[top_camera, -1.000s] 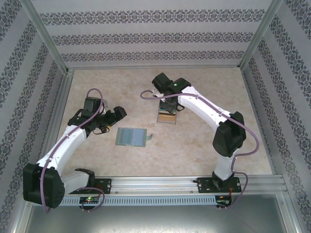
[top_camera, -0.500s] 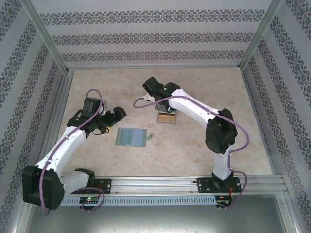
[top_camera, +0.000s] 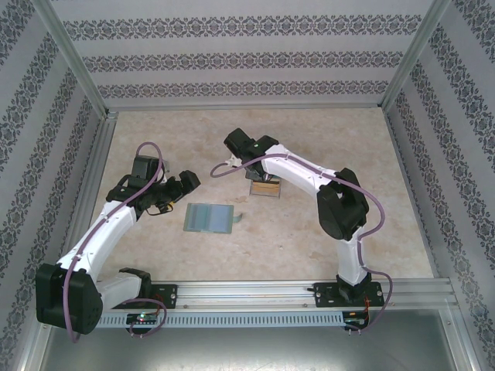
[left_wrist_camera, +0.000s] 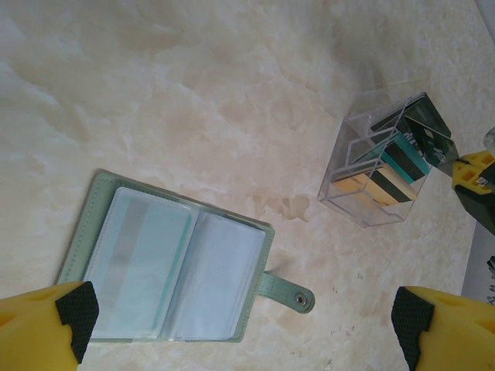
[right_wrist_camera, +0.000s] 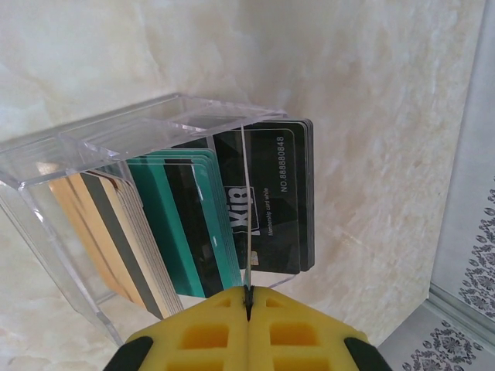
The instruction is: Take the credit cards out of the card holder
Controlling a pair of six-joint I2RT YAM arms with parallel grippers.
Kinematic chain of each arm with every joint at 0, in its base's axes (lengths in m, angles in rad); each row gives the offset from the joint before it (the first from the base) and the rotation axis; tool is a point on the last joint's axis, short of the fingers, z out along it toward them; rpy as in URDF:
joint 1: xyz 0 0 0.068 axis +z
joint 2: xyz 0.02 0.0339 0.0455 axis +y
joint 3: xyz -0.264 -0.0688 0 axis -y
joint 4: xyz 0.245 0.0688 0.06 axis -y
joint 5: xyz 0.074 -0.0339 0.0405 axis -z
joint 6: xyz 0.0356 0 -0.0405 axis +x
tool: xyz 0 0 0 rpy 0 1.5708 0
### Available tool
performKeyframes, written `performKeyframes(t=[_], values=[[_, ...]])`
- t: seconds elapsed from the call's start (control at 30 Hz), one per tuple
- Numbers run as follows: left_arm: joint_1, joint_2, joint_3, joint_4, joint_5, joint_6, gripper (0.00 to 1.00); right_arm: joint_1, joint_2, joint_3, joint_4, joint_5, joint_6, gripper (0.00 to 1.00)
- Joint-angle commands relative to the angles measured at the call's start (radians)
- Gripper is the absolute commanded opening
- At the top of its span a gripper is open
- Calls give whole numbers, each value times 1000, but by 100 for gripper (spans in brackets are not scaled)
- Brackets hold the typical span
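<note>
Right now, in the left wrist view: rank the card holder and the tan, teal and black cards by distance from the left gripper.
1. card holder, lying open beside the left gripper.
2. tan cards, near end of the clear stand.
3. teal cards, middle.
4. black cards, far end.

Tabletop (top_camera: 155,139): pale beige, marbled, faintly glossy.
Clear stand (left_wrist_camera: 349,158): transparent plastic with stepped compartments, resting on the tabletop right of centre.
Walls (top_camera: 232,58): white, with dark ornamental bands.
Rail (top_camera: 255,294): ribbed aluminium along the near edge.
</note>
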Motion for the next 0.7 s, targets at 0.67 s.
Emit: performKeyframes(t=[0.67], values=[[16,5,1,-24,-15,15,99,-36,70,-29,27,-29,38,0]])
